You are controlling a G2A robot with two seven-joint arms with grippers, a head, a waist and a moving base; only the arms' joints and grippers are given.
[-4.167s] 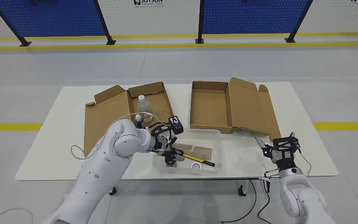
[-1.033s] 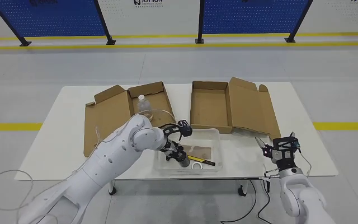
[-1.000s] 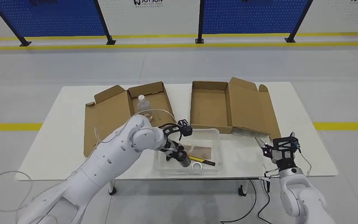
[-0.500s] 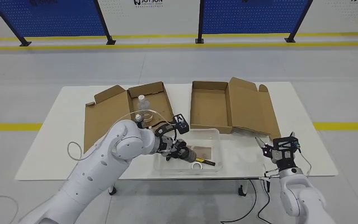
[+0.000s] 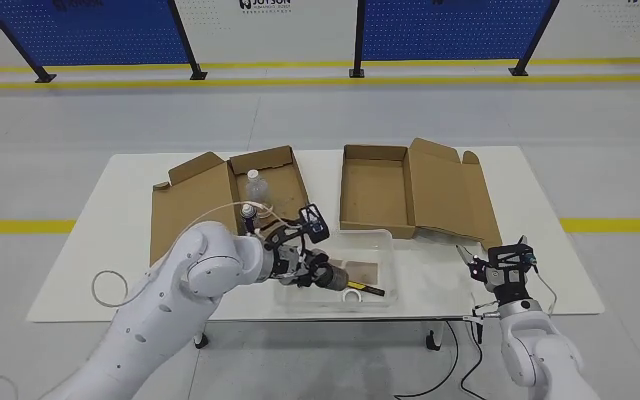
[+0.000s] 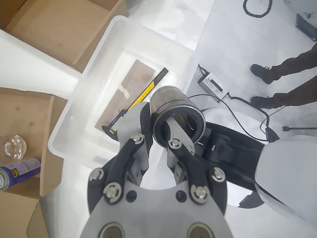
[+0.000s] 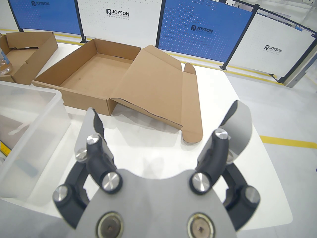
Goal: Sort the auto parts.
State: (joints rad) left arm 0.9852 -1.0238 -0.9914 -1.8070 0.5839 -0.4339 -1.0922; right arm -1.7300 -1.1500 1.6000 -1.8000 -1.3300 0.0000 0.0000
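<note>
Desk (image 5: 110, 235): white, bore a clear bin (image 5: 372, 237).
Metal sleeve (image 6: 173, 105): pinched by its wall in left pincer (image 6: 158, 120), over bin.
Right pincer (image 7: 164, 111): gaped wide.

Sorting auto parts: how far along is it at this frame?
Done: a bottle and a spray can sit in the left box. In hand: the left gripper clamps a metal bearing over the clear bin. Left: the caliper and a white ring in the bin. The right gripper is open.

The left claw (image 6: 159, 125) pinches the wall of a steel linear bearing (image 6: 173, 99), one finger inside its bore, over a clear plastic bin (image 6: 96, 58) on the table (image 6: 173, 6) holding a digital caliper (image 6: 146, 92) and a brown board (image 6: 133, 77).
</note>
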